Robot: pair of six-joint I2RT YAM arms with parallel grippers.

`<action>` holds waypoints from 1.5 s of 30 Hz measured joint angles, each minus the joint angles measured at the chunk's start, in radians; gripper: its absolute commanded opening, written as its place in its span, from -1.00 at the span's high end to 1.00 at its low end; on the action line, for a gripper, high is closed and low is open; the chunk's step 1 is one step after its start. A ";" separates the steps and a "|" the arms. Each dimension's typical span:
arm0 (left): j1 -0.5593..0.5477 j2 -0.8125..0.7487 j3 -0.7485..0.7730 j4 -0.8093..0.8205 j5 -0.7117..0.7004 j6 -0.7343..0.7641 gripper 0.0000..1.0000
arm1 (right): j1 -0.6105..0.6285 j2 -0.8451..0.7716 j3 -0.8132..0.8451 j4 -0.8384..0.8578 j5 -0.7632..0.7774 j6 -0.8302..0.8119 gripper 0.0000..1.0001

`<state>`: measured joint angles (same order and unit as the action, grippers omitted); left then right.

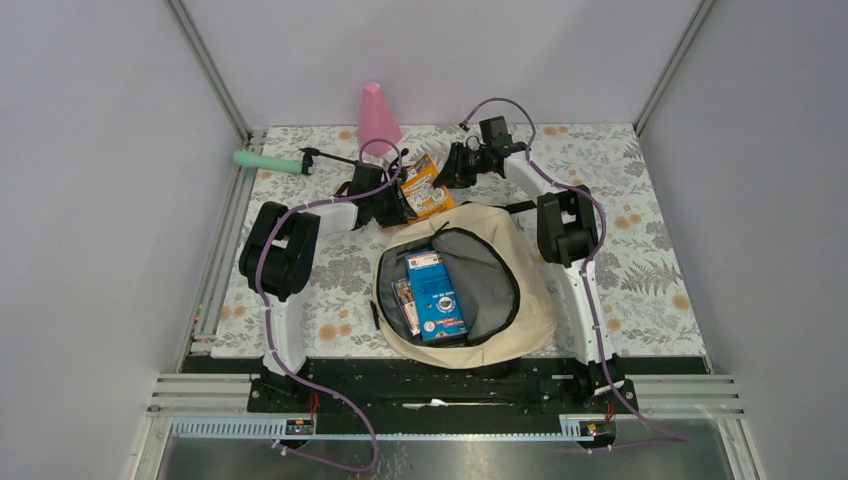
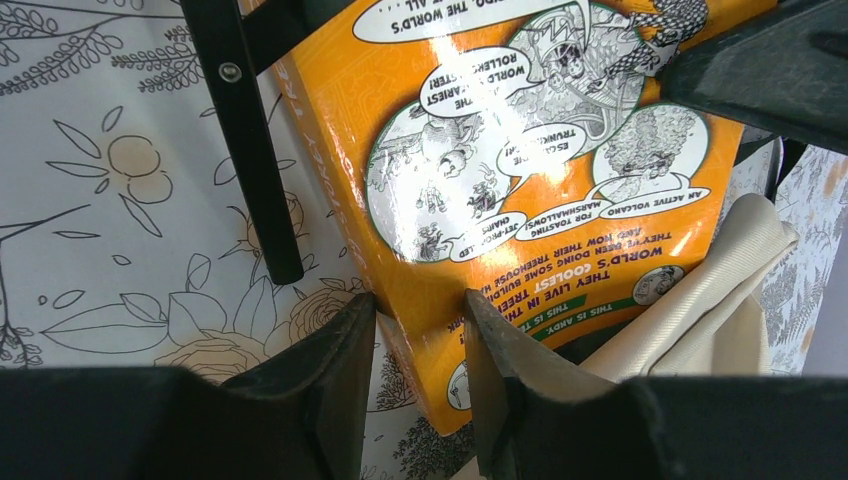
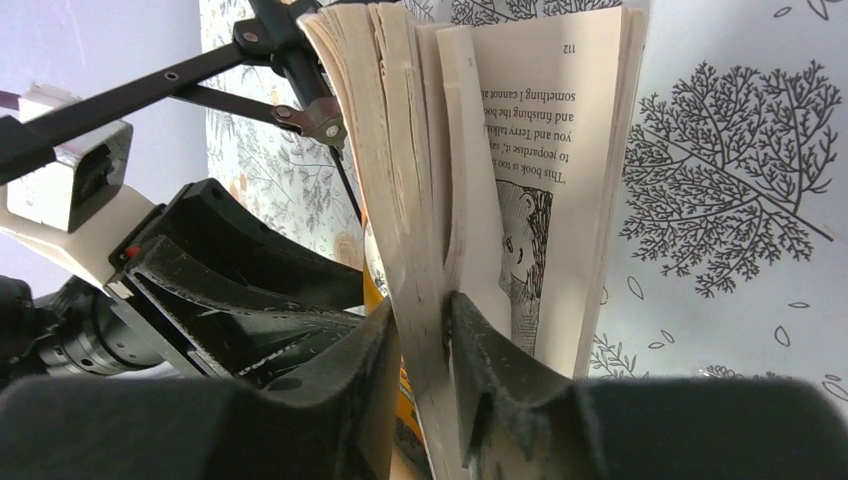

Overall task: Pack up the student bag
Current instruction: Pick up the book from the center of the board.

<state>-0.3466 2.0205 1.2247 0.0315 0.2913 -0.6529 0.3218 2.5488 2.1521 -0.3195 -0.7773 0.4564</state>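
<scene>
The left arm is extended forward from its base and bent at the elbow, with the forearm directed rightward over the floral-patterned counter [image 1: 650, 260]. The left end effector [image 2: 420, 310] is narrowed to a small gap and closed on the lower corner of an orange glossy paperback book [image 2: 520, 150]. The right arm is folded at the elbow, its forearm turned leftward. The right end effector [image 3: 425, 315] is pinched on a sheaf of the book's fanned pages. The cream-beige soft fabric student bag [image 1: 525, 300] is laid unzipped on the counter between the two arms, just beside the book, with a blue box [image 1: 435, 295] inside.
</scene>
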 measured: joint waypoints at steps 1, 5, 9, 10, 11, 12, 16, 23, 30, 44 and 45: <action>0.000 0.000 0.000 0.000 0.000 0.001 0.30 | 0.001 0.002 0.004 -0.006 0.000 -0.007 0.59; 0.000 0.000 0.000 0.001 0.002 0.003 0.02 | 0.002 0.002 0.003 -0.013 0.014 -0.034 1.00; -0.003 -0.005 0.000 0.023 0.019 0.014 -0.48 | 0.008 -0.072 -0.113 0.048 0.087 -0.038 1.00; -0.006 -0.010 0.000 0.030 0.020 0.016 -0.53 | 0.011 -0.113 -0.176 0.076 0.115 -0.032 1.00; -0.010 -0.015 0.000 0.034 0.020 0.023 -0.58 | 0.013 -0.137 -0.211 0.088 0.132 -0.025 1.00; -0.011 -0.023 0.000 0.031 0.019 0.029 -0.62 | 0.017 -0.177 -0.272 0.116 0.157 -0.013 1.00; -0.019 -0.076 0.000 0.016 0.010 0.050 -0.72 | 0.017 -0.294 -0.422 0.181 0.238 0.021 1.00; -0.019 -0.240 -0.010 0.010 -0.019 0.098 -0.75 | -0.043 -0.394 -0.475 0.222 0.333 0.031 1.00; -0.019 -0.390 -0.093 -0.033 -0.051 0.126 -0.75 | -0.104 -0.445 -0.471 0.222 0.373 0.020 1.00; -0.025 -0.856 -0.255 -0.180 -0.079 0.107 -0.80 | -0.113 -0.706 -0.345 0.121 0.362 -0.037 1.00; -0.028 -0.900 -0.276 -0.181 -0.077 0.098 -0.80 | -0.113 -0.748 -0.370 0.129 0.354 -0.029 1.00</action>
<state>-0.3744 1.1206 0.9489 -0.1497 0.2142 -0.5549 0.2092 1.8011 1.7817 -0.1902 -0.4236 0.4271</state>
